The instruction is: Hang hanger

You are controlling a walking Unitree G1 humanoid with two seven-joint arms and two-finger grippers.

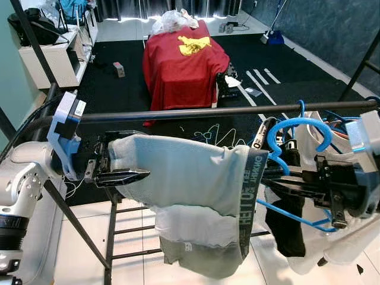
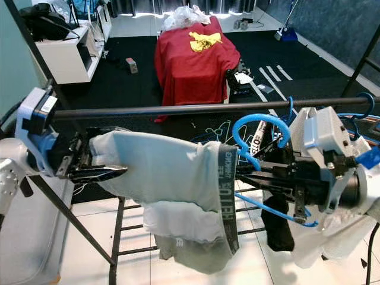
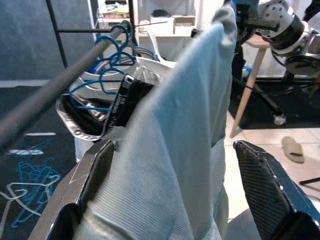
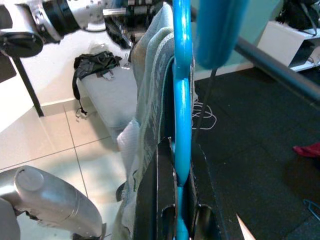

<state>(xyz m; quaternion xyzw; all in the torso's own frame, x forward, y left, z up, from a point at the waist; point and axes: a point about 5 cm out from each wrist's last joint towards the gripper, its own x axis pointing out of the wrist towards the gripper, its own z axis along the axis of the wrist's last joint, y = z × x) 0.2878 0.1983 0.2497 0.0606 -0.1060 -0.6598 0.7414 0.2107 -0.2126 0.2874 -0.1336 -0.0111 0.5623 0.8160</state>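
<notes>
A: Hanger up yet?

B: No. The blue hanger (image 1: pixel 295 133) with the grey shorts (image 1: pixel 190 196) draped on it sits just below the black rail (image 1: pixel 208 113), hook not over it yet. Hook is close to the rail, near the other blue hangers (image 3: pixel 107 47) already hung.

A: Who's holding it?

B: The right gripper (image 2: pixel 261 178), fingers clamped tight on the hanger's stem; wrist view shows the blue bar pinched between them. The left gripper (image 1: pixel 127 176) is at the far end of the shorts, fingers spread wide around the fabric, steadying it, not pinching.

A: What's left?

B: I'd say get the hanger's other end into the waistband, then lift, hook over rail, let go. Loading isn't done, hanging isn't either.
</notes>
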